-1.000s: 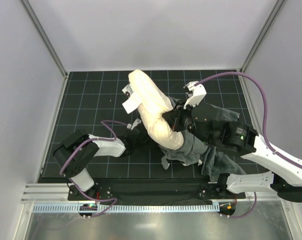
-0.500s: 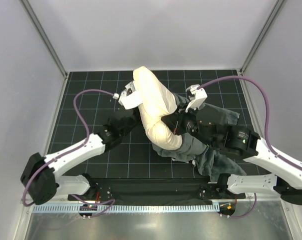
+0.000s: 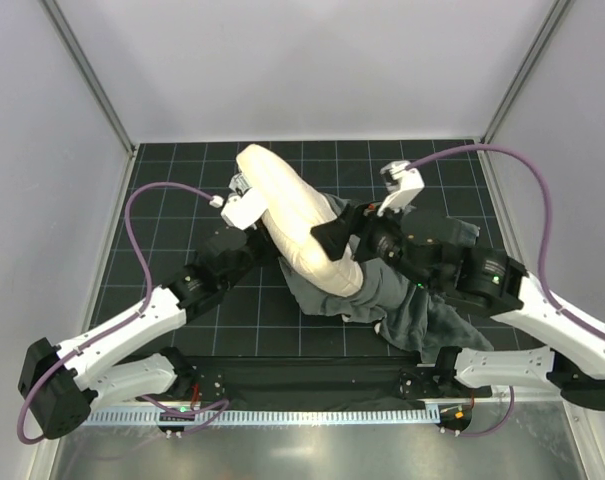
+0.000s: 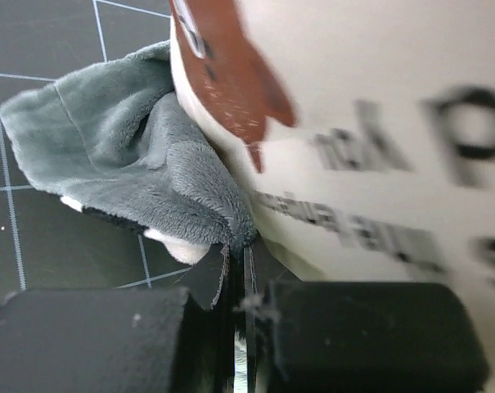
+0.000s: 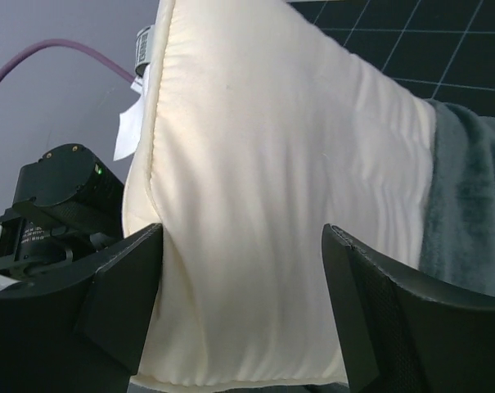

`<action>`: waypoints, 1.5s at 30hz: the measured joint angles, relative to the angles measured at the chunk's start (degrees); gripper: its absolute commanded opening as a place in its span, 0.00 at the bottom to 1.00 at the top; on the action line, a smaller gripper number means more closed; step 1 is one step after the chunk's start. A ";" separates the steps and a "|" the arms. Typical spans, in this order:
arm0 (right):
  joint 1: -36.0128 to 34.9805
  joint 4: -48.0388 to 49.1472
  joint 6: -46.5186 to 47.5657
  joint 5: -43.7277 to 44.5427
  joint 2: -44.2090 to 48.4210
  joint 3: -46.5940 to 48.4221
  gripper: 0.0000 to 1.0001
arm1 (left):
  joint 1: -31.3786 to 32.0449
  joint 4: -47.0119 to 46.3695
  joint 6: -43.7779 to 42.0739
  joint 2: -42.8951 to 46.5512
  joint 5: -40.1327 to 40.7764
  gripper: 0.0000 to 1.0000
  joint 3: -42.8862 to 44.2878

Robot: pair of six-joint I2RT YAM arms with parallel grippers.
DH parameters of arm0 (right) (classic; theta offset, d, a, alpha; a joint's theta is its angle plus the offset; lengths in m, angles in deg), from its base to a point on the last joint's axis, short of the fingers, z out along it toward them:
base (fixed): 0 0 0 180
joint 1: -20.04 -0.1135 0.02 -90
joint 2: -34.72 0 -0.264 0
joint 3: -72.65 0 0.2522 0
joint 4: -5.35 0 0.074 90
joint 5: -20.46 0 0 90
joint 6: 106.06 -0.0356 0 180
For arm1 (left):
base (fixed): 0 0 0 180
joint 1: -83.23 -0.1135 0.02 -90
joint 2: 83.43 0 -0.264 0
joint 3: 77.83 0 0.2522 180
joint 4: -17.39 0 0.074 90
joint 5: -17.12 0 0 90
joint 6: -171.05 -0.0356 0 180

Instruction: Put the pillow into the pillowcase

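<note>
The pillow (image 5: 280, 188) stands between the fingers (image 5: 386, 319) of the right gripper (image 5: 243, 311), which are spread wide apart. Its lower end is sunk in the grey pillowcase (image 3: 422, 315). The left gripper (image 4: 239, 315) is pinched together on a fold of that fabric (overhead, the pillow hides this). The pillow's printed label (image 4: 378, 164) is too blurred to read.

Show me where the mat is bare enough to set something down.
Bare: the far-left corner of the mat, beside the pillow; also the near patch between the left arm and the pillowcase. Crowded: centre and right, under pillow, pillowcase and right arm.
</note>
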State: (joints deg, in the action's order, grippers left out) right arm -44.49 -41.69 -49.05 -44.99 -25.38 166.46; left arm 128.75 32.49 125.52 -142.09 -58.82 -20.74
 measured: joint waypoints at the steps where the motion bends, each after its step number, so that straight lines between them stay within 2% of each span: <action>1: 0.42 -0.17 -0.20 0.50 1.05 -0.31 0.84 | 0.02 0.31 -0.09 0.00 0.17 0.00 0.00; 9: 3.04 -0.98 -1.44 5.81 10.51 -4.74 0.84 | 0.15 2.91 0.00 0.02 2.01 0.00 -1.36; 15: 3.17 0.24 -0.33 3.98 13.33 -8.94 0.87 | -0.04 7.56 0.31 0.00 4.59 0.00 -1.25; 20: 4.70 -5.33 -0.68 5.22 6.08 -5.20 0.87 | -0.04 10.19 0.28 0.59 4.83 0.00 -0.48; 27: 7.15 -11.21 -1.92 8.35 -9.27 -4.81 0.76 | 0.00 13.68 0.00 4.09 4.90 0.00 -0.48; 30: 9.05 -12.02 -2.08 8.22 -11.72 -6.67 0.72 | 0.00 14.64 -0.17 4.59 4.98 0.00 -0.46; 34: 11.63 -10.16 -1.99 6.38 -12.48 -9.29 0.71 | 0.00 15.78 -0.24 4.83 5.03 0.00 -0.33; 38: 13.03 -8.31 -1.55 4.76 -15.04 -11.04 0.61 | 0.00 16.68 -0.26 4.83 5.01 0.00 0.07; 40: 13.42 -8.02 -1.22 4.74 -17.97 -11.04 0.45 | 0.02 17.66 -0.39 4.83 4.98 0.00 0.72; 41: 13.57 -8.09 -1.07 4.81 -19.34 -10.99 0.28 | 0.00 18.10 -0.48 4.87 5.01 0.00 1.05; 45: 13.84 -9.57 -0.87 4.76 -23.28 -9.75 0.05 | 0.02 20.52 -1.40 4.94 4.96 0.00 3.21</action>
State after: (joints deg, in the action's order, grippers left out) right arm -30.65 -51.26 -49.92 -40.22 -48.66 156.72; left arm 128.77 53.02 124.12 -137.15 -53.86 -17.52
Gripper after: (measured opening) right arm 0.157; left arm 0.035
